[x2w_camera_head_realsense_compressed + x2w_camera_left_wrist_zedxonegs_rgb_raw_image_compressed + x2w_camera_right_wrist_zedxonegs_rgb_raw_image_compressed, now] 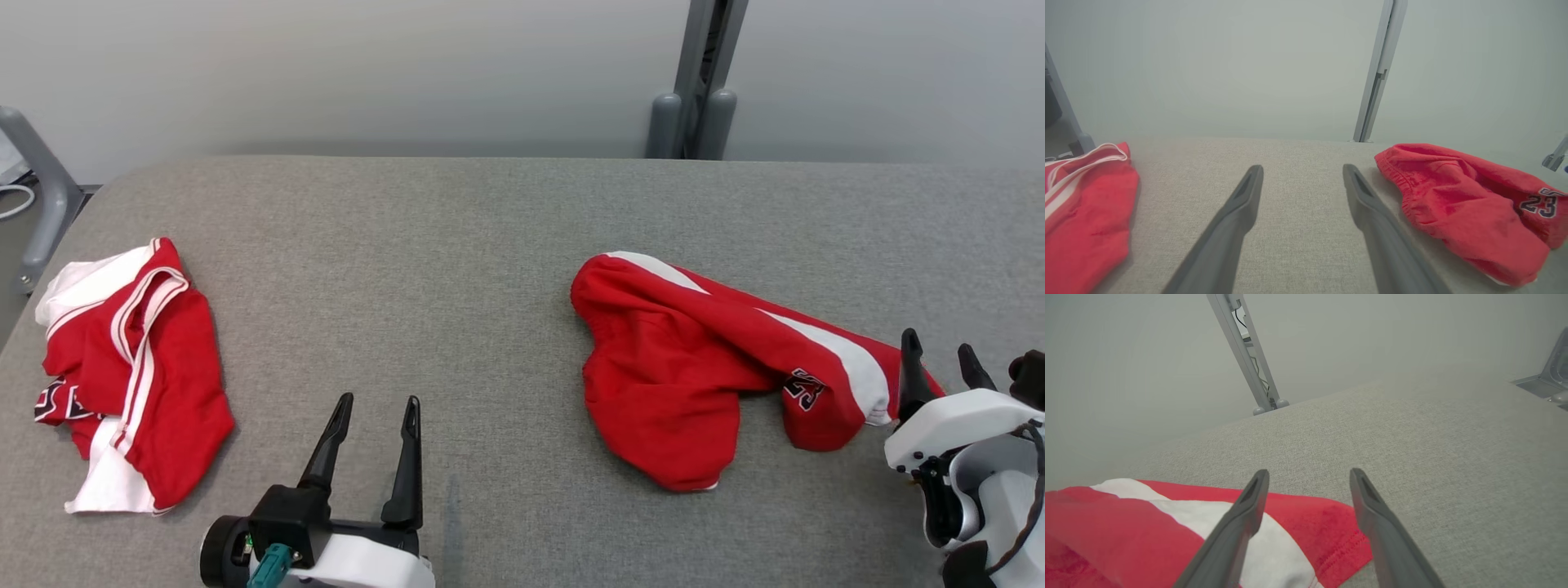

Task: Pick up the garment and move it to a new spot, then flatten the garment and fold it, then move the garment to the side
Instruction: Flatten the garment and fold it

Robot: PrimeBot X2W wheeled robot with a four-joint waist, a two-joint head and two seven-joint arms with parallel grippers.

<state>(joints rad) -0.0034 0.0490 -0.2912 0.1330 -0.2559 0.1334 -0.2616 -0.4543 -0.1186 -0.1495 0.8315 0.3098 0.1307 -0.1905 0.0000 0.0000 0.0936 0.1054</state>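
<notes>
The garment (pixel 678 367) is a pair of red shorts with a white side stripe and a dark "23". It lies crumpled on the grey padded table (pixel 457 245), right of centre. My right gripper (pixel 937 343) is open at the shorts' right end. In the right wrist view the right gripper (pixel 1309 471) hangs over the hem of the garment (pixel 1126 526) and holds nothing. My left gripper (pixel 380 400) is open near the table's front, above bare fabric. The left wrist view shows the left gripper (pixel 1302 167) with the garment (pixel 1461 200) to its right.
A second red and white garment (pixel 131 367) lies bunched near the table's left edge, also the second garment (pixel 1081 216) at the left of the left wrist view. A grey post (pixel 694 82) stands behind the table and a grey rail (pixel 41 196) at far left.
</notes>
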